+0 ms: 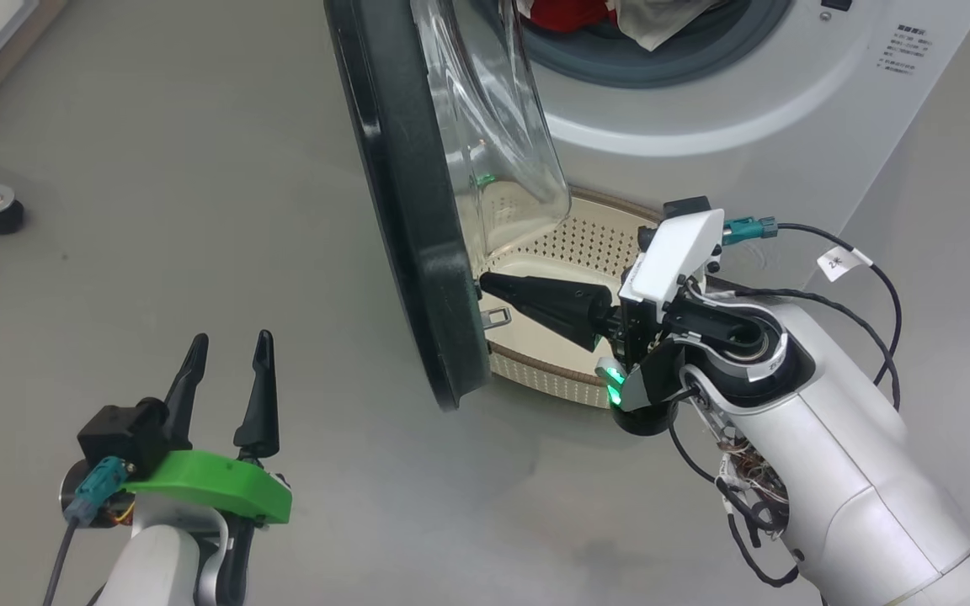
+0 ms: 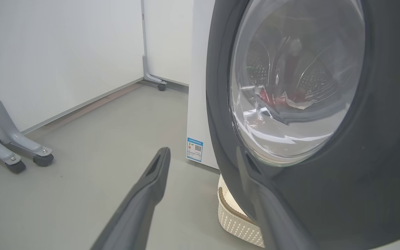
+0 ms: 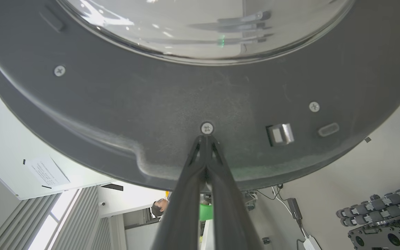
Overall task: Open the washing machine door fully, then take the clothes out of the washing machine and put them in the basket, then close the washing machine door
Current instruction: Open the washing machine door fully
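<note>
black right end effector (image 1: 486, 285), clenched, touches washing machine door (image 1: 405, 210); left end effector (image 1: 231, 340) released.

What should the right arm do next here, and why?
Probably push the washing machine door wider with the right gripper: its shut fingertips appear to rest against the door's inner face, the door stands only part open, and the clothes are inside the washing machine.

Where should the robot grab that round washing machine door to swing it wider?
Probably its black rim beside the latch, pinched from the outer side, where the open left gripper hovers some way off. That free edge stands edge-on; the glass bowl is bulging and smooth.
</note>
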